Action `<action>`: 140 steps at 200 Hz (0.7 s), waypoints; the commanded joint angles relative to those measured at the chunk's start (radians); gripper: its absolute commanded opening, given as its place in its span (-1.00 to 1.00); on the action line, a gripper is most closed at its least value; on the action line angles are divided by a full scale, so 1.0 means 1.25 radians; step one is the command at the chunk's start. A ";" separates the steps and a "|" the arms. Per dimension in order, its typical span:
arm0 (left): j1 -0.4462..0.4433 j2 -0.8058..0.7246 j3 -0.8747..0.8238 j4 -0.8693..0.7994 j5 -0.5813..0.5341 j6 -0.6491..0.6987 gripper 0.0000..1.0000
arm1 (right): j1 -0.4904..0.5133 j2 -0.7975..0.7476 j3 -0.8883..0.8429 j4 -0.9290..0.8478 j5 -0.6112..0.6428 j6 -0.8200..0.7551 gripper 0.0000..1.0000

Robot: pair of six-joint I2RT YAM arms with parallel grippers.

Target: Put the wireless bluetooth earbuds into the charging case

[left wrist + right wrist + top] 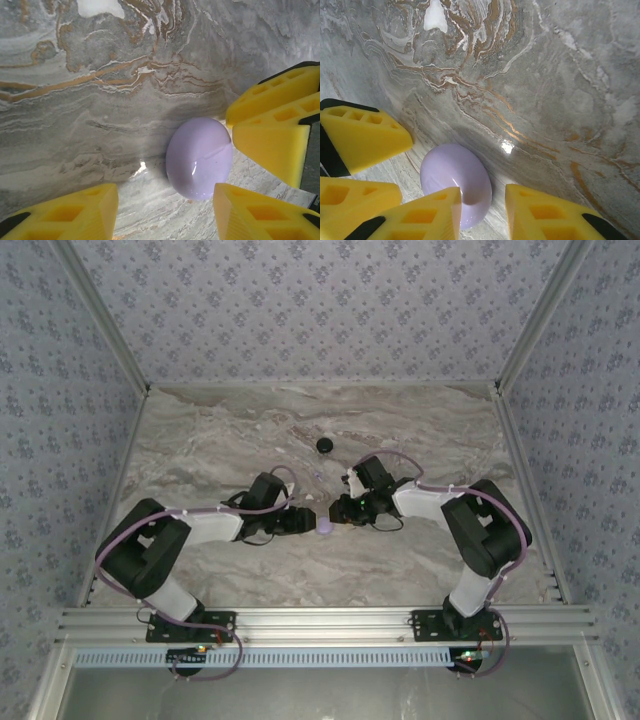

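With left gripper (165, 200) and right gripper (482, 195) both spread apart and clamping nothing, facing each other across lavender disc (199, 157), pointing in from 9 and 3 o'clock. Seeing charging case (324, 445) lying well apart at 12 o'clock on marble table (200, 440).

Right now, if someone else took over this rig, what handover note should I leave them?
Left gripper: open, low over the table at the lavender disc, not closed on it.
Right gripper: open, facing it from the other side, one finger overlapping the disc's edge.
Charging case: lies alone farther back on the table, apart from both grippers.
Earbuds: too small to pick out; I cannot tell where they are.
Done: no insertion visible.
Left: locate both earbuds and seat them in the case.
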 commanded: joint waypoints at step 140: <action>-0.035 0.087 0.037 0.077 0.064 -0.065 -0.11 | 0.015 0.037 -0.019 0.034 -0.020 0.033 -0.52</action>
